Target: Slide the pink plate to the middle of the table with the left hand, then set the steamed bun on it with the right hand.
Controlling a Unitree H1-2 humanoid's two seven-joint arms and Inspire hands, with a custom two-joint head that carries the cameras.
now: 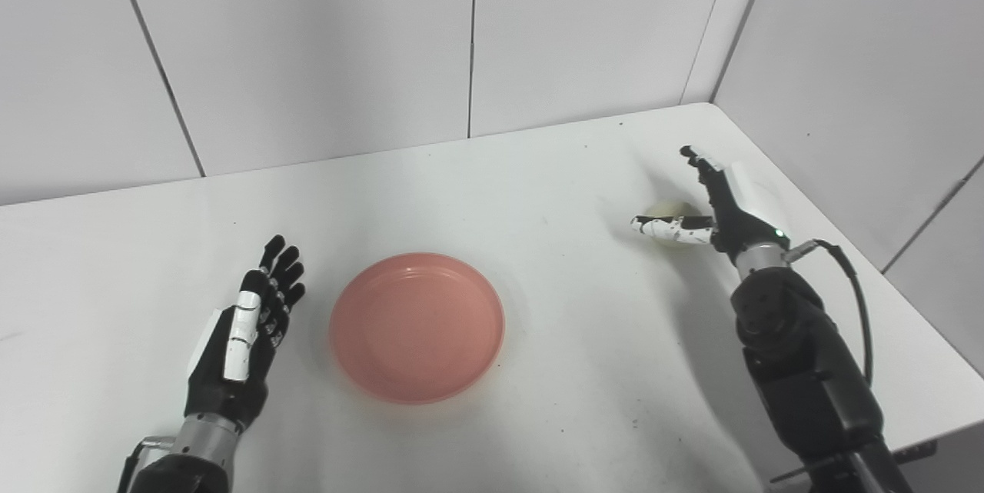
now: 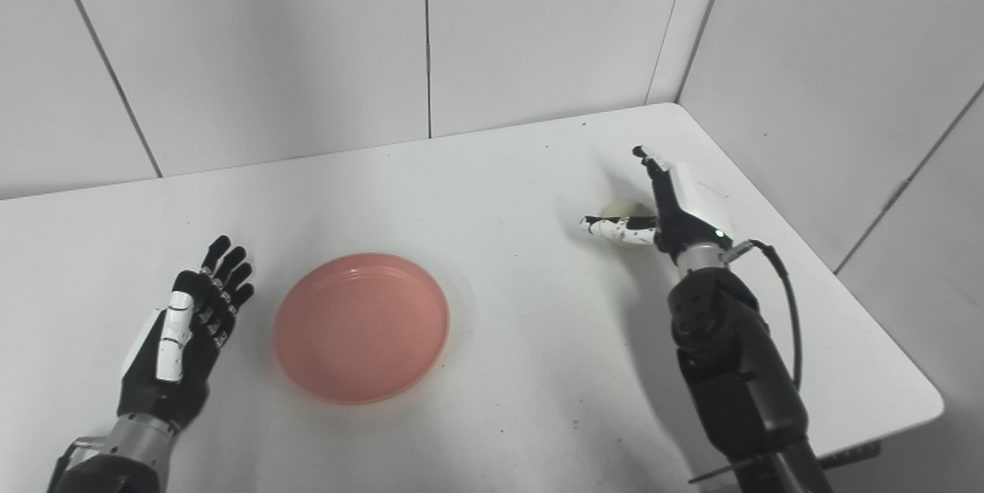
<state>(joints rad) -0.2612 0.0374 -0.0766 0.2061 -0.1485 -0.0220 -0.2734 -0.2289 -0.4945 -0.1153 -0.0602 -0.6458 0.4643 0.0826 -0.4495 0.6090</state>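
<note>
The pink plate lies flat and empty on the white table, a little left of the middle. My left hand rests open just left of the plate, fingers straight, not touching it. At the far right a pale steamed bun sits on the table, largely hidden. My right hand is open around it, thumb in front of the bun and fingers stretched up behind it. Whether the hand touches the bun is unclear.
White panelled walls close the back and right sides of the table. The table's right edge runs close beside my right arm, with a black cable looping off the wrist.
</note>
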